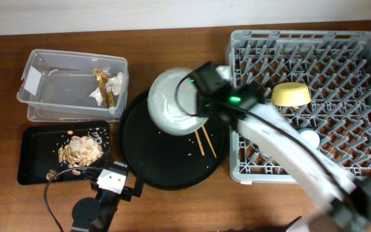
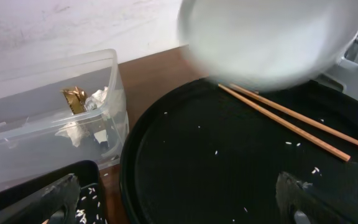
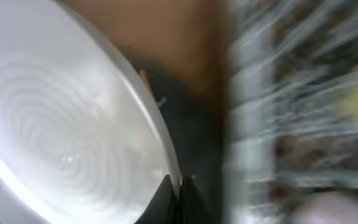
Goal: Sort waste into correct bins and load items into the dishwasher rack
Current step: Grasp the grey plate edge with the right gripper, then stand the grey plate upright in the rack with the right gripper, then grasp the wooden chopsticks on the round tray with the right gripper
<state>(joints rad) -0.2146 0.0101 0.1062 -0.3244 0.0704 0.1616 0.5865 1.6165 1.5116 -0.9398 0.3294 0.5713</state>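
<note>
Above the round black tray point(image 1: 140, 154) the pale grey plate point(image 1: 172, 106) hangs tilted, its rim clamped between the fingers of the right gripper point(image 3: 178, 196), whose arm reaches in across the dishwasher rack point(image 1: 366, 45). Loading looks partway done: the yellow bowl point(image 1: 292, 95) sits in the rack, while the chopsticks point(image 1: 205, 140) lie on the round tray, not yet loaded. Tissue point(image 1: 116, 82) and wrapper strip point(image 1: 103, 84) are in the clear tub point(image 1: 44, 64), scraps point(image 1: 79, 151) in the shallow black tray point(image 1: 31, 167). The left gripper point(image 2: 179, 194) sits low by the trays, fingers wide apart

Bright even light; plate point(image 2: 272, 37) motion-blurred (left wrist view).
</note>
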